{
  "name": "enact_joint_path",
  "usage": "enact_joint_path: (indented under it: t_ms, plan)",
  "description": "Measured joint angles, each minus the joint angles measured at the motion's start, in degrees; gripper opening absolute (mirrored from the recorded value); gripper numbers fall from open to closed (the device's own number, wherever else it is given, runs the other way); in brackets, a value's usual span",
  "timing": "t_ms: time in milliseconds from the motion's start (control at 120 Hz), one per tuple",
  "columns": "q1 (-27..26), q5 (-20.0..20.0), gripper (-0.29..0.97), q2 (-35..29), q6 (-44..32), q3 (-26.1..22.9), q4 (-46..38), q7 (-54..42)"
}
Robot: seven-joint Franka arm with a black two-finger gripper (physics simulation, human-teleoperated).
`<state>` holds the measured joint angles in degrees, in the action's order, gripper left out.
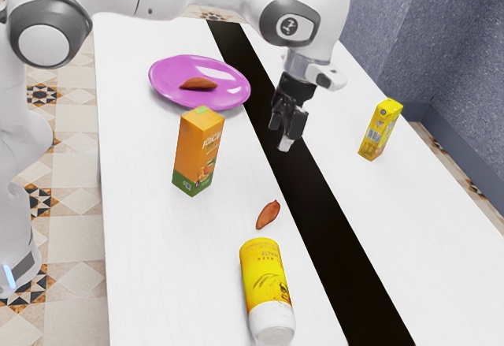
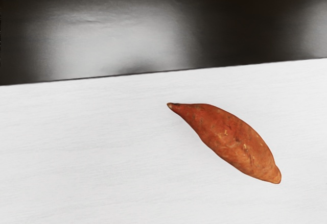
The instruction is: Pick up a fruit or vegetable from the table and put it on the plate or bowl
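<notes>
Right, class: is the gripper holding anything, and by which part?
Nothing: the gripper hangs empty above the black strip; a sweet potato lies on the table, a second sweet potato on the purple plate.

One word legible among the packaging
The tall orange cardboard carton [image 1: 198, 150] carries a slanted white word on its front that looks like "juice"; the print on the yellow plastic bottle [image 1: 266, 287] lying on its side and on the small yellow carton [image 1: 380, 129] is too small to read.
</notes>
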<state>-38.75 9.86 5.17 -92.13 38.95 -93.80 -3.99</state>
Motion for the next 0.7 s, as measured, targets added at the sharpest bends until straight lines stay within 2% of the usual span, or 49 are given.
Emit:
enact_joint_path:
  t_ms: [175,308,475,542,700]
  plan:
    - [-1.22,0.13,0.68,-3.1,-5.36,-1.85,-7.97,10.45]
    - [2.88,-3.78,0.68,-5.55,-8.37,-8.17,-9.68,18.78]
    - [7.73,-4.76,0.68,-3.04,-12.07,-14.61,-10.13,27.21]
    - [5.64,-4.59,0.67,-2.68,-13.54,-15.23,-12.07,29.98]
    - [-3.29,-4.36,0.67,-3.14,-16.33,-14.99,-15.45,35.41]
